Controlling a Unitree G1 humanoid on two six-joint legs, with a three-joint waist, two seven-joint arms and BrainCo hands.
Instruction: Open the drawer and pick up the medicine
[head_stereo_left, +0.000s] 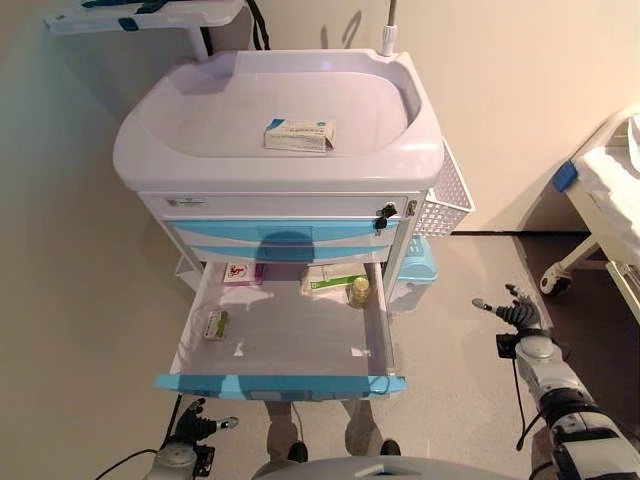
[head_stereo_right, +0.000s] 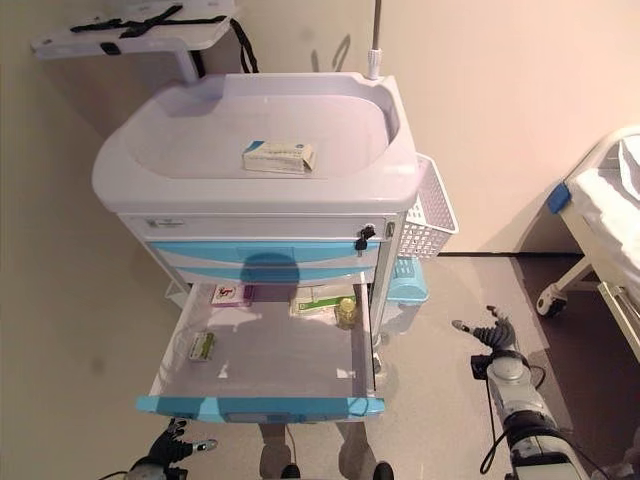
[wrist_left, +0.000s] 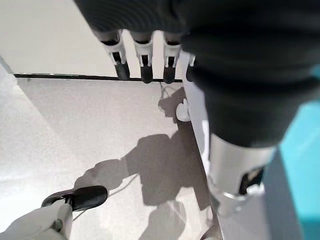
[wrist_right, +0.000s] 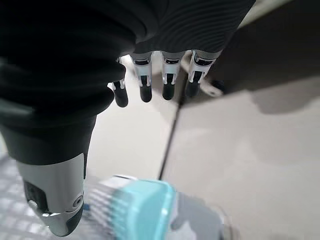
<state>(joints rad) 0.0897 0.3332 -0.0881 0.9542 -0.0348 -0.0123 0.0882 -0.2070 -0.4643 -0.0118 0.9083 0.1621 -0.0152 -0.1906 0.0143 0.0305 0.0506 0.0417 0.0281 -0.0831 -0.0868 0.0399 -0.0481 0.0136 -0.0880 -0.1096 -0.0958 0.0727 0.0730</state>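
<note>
- Standing before the medical cart (head_stereo_left: 280, 150), the robot has the drawer (head_stereo_left: 285, 383) already pulled fully out, so the opening looks done and the step in hand is, by my reading, the reach in for the medicine.
- Largest of the drawer's contents are the flat boxes at the back: a green and white box (head_stereo_left: 330, 281) and a pink and white packet (head_stereo_left: 241, 273), both partly tucked under the blue drawer fronts above.
- A further medicine box (head_stereo_left: 299, 135) lies on the cart's top tray, outside the drawer; it is probably not the target.
- Smaller things are a small yellow-capped bottle (head_stereo_left: 359, 291) just beside the green box, near the drawer's right wall, and a little green and white box lying alone toward the left wall.
- Each robot hand hangs low and away from the cart, released and empty: the left robot hand (head_stereo_left: 195, 428) below the drawer's front left corner, the right robot hand (head_stereo_left: 518, 312) out over the floor to the right, fingers straight in both wrist views.
- To do it well, bring one robot hand over the front lip from above, clear of the side walls, and choose an item lying free, such as the bottle or the little box.
- Hard to make out: what the labels say, which item counts as the medicine, and how far the rear boxes run under the fronts above.
</note>
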